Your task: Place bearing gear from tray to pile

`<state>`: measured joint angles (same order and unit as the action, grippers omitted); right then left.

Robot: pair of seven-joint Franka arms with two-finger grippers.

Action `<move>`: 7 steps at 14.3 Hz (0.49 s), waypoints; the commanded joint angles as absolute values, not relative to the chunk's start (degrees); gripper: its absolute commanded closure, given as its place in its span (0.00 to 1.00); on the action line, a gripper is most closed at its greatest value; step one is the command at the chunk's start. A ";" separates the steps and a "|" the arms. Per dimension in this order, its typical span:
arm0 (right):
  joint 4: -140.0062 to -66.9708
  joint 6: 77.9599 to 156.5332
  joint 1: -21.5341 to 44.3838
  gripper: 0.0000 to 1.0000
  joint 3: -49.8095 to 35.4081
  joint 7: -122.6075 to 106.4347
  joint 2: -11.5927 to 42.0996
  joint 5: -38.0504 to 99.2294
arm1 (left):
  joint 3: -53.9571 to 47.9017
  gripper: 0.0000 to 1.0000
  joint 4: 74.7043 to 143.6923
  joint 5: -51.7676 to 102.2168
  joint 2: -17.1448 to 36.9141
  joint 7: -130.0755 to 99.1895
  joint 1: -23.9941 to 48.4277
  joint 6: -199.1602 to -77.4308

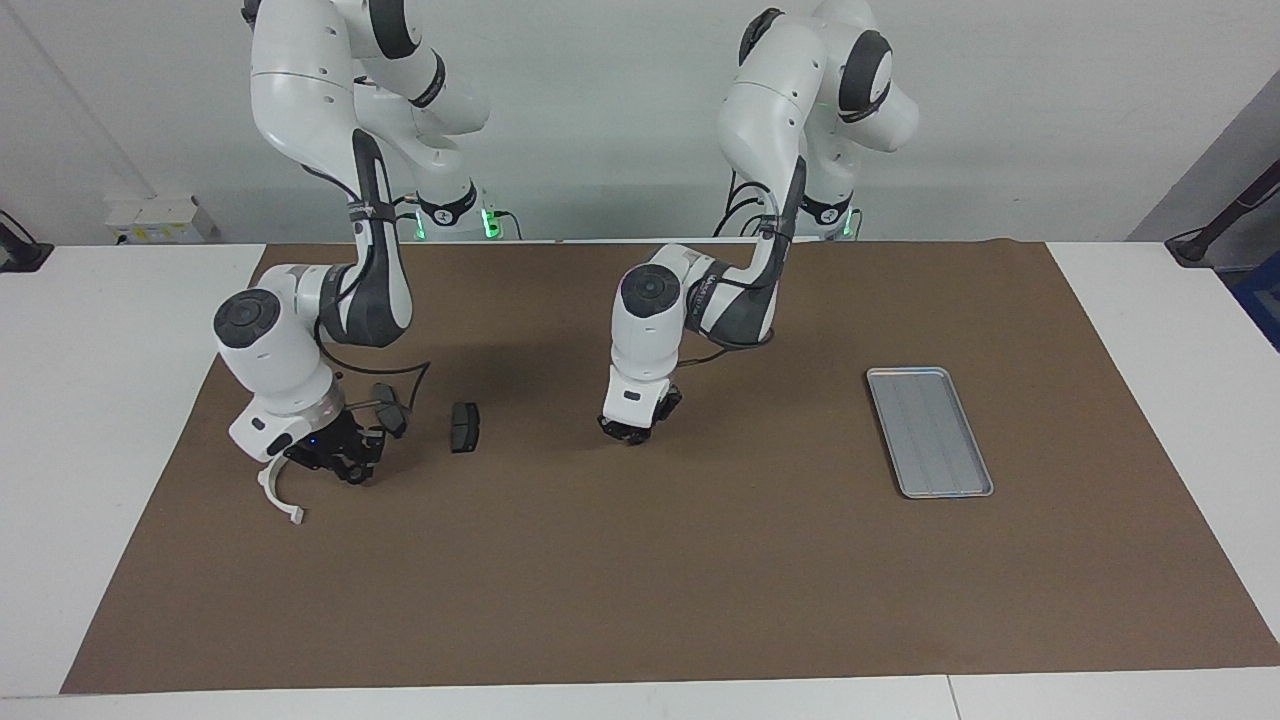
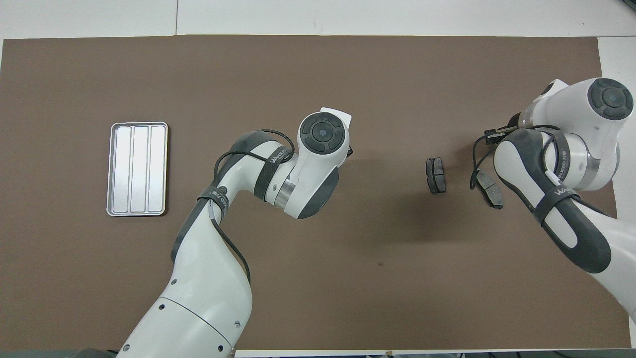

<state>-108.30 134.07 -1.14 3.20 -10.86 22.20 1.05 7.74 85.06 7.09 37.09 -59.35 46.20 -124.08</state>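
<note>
brown mat (image 1: 700, 560) covers the counter. tray (image 1: 930, 432) lies bare toward the left arm's end. left gripper (image 1: 628, 430), fingers slightly apart, low over mid-mat. right gripper (image 1: 335, 462) low over the pile: white bracket (image 1: 275, 494), two brake pads (image 1: 464, 427) (image 1: 389, 408); its fingers' state cannot be told. no bearing gear visible.

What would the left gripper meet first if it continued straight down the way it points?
Probably only the bare brown mat. The left gripper points down over the table's middle, with no part seen beneath it; it already hangs low.
</note>
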 commanded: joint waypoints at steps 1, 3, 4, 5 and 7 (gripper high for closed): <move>-108.90 135.00 -2.20 0.92 2.37 -12.13 21.88 0.97 | 8.35 1.00 86.31 6.33 36.91 -60.38 46.76 -125.42; -108.90 135.00 -2.28 0.92 2.37 -12.13 22.32 0.97 | 8.35 1.00 86.83 6.42 36.83 -60.38 46.85 -125.95; -108.90 135.00 -2.20 0.92 2.37 -12.13 22.41 0.97 | 8.44 1.00 86.75 6.42 36.83 -60.38 46.85 -126.03; -108.90 135.00 -2.20 0.92 2.37 -12.13 22.41 0.97 | 8.44 1.00 86.75 6.42 36.83 -60.38 46.85 -126.04; -108.81 135.00 -2.20 0.92 2.37 -12.13 22.76 0.97 | 8.52 0.63 86.75 6.50 36.74 -60.64 46.93 -125.77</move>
<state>-108.40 134.07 -1.14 3.20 -10.86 22.56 1.05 7.74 85.51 7.09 37.08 -59.41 46.21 -124.40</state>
